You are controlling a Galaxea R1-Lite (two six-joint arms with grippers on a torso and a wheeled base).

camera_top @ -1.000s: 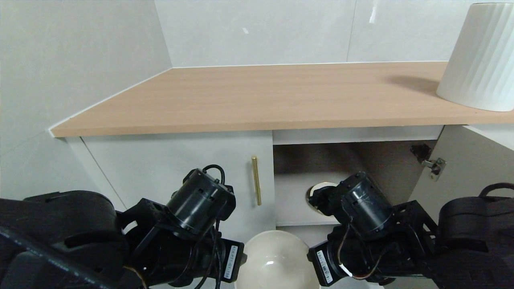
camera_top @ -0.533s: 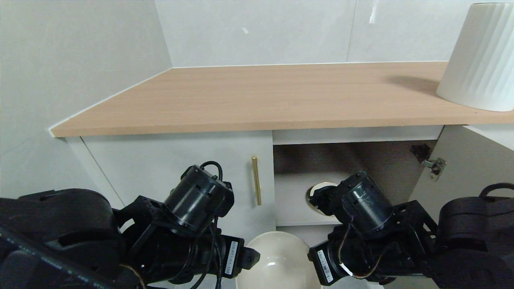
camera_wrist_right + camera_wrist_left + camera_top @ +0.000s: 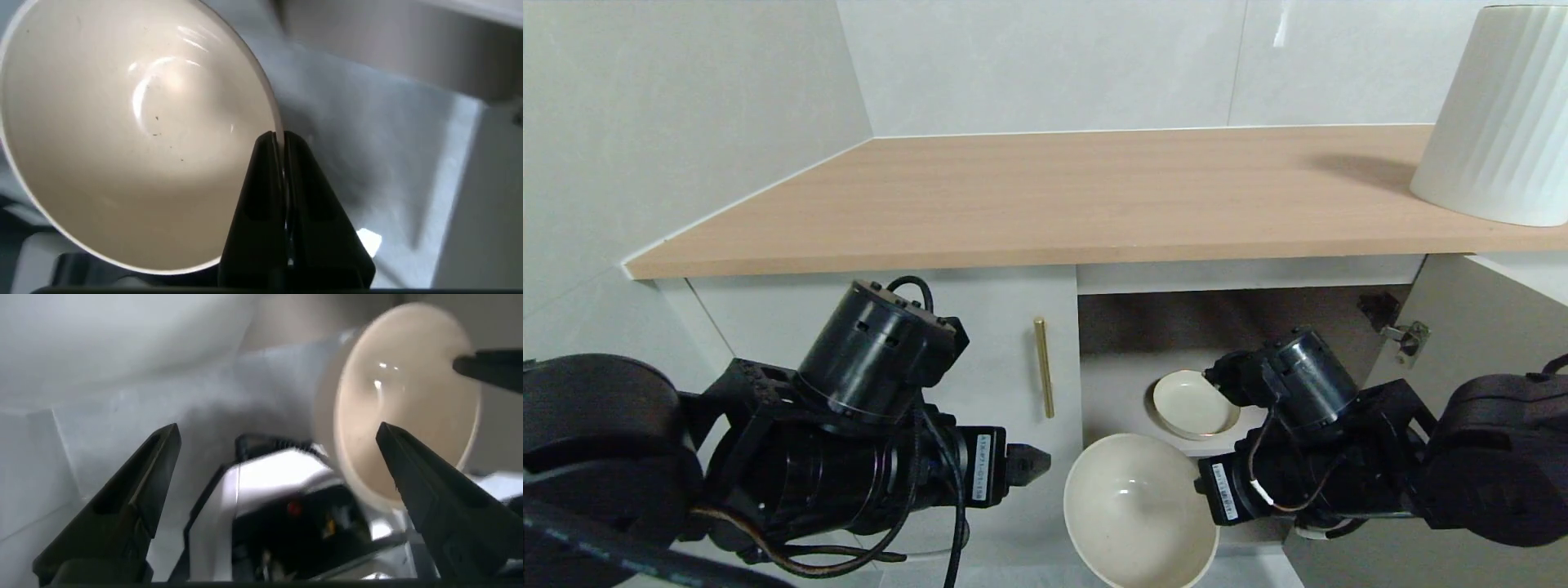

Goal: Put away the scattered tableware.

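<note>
One narrow pinch on the rim is all the right gripper point(image 3: 283, 155) has of the tilted bowl point(image 3: 1135, 506), which may slip or hit the plate point(image 3: 1192, 402) just beyond.

The white ribbed vessel point(image 3: 1494, 114) on the bench point(image 3: 1045, 196) is cut off by the head view's right edge. The right arm point(image 3: 1307, 392) hides part of the small dish point(image 3: 1186, 404). The bowl point(image 3: 139, 122) overruns the right wrist view's edge
</note>
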